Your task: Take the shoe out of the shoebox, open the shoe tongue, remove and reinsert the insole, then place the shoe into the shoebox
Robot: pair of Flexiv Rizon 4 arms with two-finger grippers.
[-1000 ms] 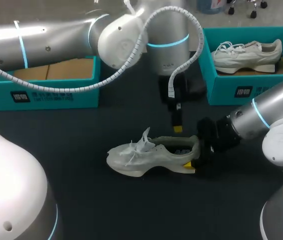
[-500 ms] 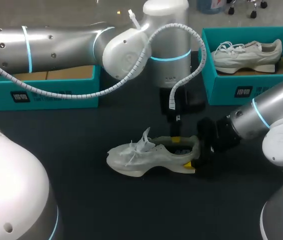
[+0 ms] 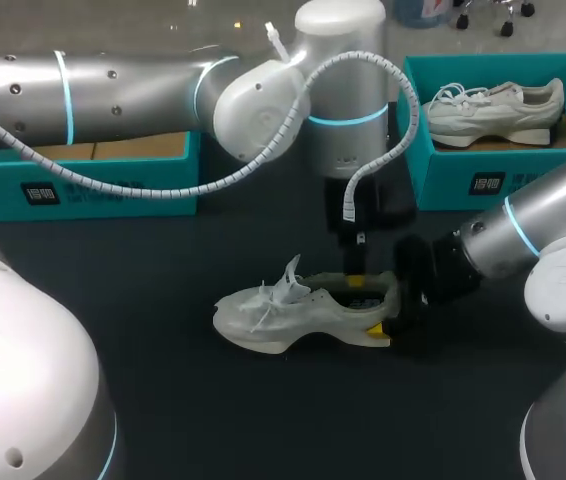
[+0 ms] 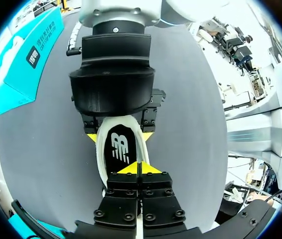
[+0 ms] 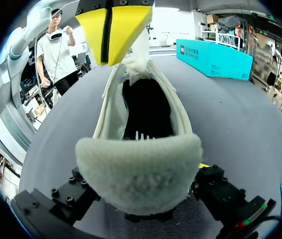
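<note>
A white shoe (image 3: 293, 315) stands on its sole on the dark table, toe to the left. My right gripper (image 3: 391, 320) is shut on its heel; in the right wrist view the padded heel (image 5: 138, 169) fills the space between the fingers. My left gripper (image 3: 353, 272) hangs shut right over the shoe's opening. In the left wrist view its joined yellow tips (image 4: 137, 168) sit at the rim of the opening, above the black insole (image 4: 120, 147). The right wrist view shows those same tips (image 5: 113, 25) above the tongue end of the opening.
A teal shoebox (image 3: 83, 190) with a cardboard bottom stands at the back left. A second teal shoebox (image 3: 483, 182) at the back right holds another white shoe (image 3: 493, 108). Dark table surface lies in front of the shoe.
My left arm has shifted slightly right and its shut gripper has come down to the shoe's opening. The right gripper and the shoe have stayed put.
</note>
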